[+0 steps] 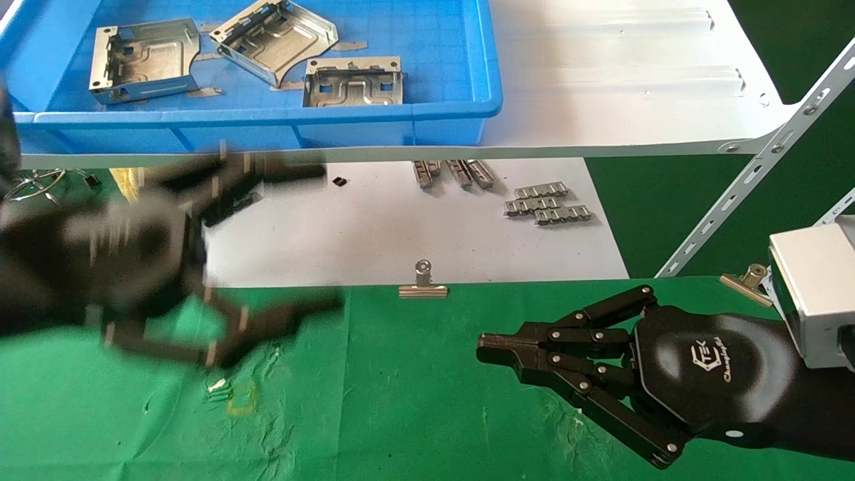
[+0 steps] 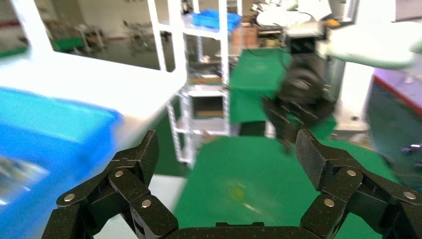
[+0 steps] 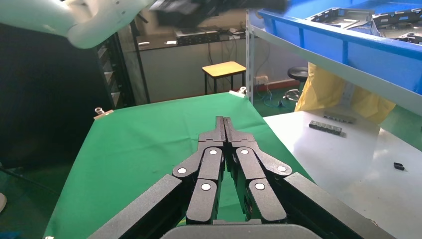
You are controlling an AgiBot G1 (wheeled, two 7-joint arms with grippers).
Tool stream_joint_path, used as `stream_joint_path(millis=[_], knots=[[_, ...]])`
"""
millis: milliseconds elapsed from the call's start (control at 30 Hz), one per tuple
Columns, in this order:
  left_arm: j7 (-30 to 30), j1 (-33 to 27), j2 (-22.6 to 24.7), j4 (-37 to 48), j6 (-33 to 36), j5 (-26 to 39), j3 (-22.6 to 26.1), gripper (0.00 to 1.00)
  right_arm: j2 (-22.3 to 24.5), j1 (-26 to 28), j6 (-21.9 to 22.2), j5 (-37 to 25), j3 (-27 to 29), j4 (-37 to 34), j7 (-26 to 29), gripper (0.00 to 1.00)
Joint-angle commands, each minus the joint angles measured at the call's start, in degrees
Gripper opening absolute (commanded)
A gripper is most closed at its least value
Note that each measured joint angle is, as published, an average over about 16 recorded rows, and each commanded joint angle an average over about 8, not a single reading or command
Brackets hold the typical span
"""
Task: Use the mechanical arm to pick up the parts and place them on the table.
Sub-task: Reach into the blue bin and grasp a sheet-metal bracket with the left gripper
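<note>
Left black linkage-finger pincer (image 1: 320,240): wide, empty, over green cloth bench (image 1: 401,401)
Right black pincer (image 1: 484,347): closed, empty
Silvery sheet-metal trays (image 1: 353,81): in blue plastic bin (image 1: 441,67)

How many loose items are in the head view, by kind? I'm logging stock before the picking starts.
Stamped metal parts in the blue bin: 3
Silver binder clips on the green table: 2
Total: more than 5, counting the metal strips on the white surface

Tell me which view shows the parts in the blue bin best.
Head view: all three parts lie plainly inside the blue bin. Right wrist view catches only their edges over the rim; left wrist view shows none clearly.
</note>
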Motion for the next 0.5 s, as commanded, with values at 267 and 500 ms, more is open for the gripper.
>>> stream_joint_path(millis=[267, 500], knots=[[0.82, -17.37, 8.89, 17.14, -3.63, 9.18, 4.24, 1.0, 0.0, 0.0, 0.0, 0.0, 0.0, 0.0, 0.0, 0.01], [6.19, -30.15, 15.92, 36.07, -7.43, 19.02, 8.89, 1.0, 0.0, 0.0, 0.0, 0.0, -0.01, 0.0, 0.0, 0.78]])
